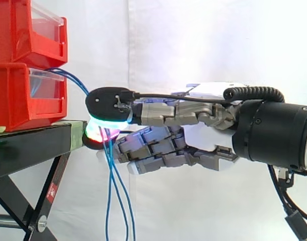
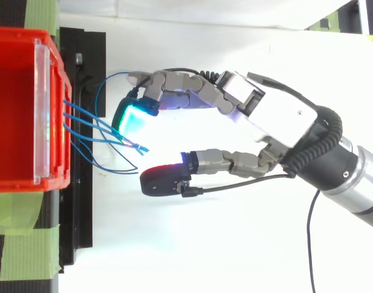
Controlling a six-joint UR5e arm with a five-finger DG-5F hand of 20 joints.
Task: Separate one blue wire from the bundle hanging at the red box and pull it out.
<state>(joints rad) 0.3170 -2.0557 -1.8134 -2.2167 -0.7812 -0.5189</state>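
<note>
The hand (image 2: 271, 122) reaches in level so its spread fingertips (image 2: 132, 117) bracket the blue wires (image 1: 113, 191) on both sides, not yet pinching. The wires hang from the lower of two red bins (image 1: 12, 95) on one black stand (image 1: 32, 145). About four wires leave the bin, though they cross.

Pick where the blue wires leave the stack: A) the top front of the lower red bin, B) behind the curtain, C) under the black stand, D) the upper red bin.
A: in the side view the blue wires come out over the clear front of the lower red bin, just beneath the upper bin, then hang down past the black stand.
</note>
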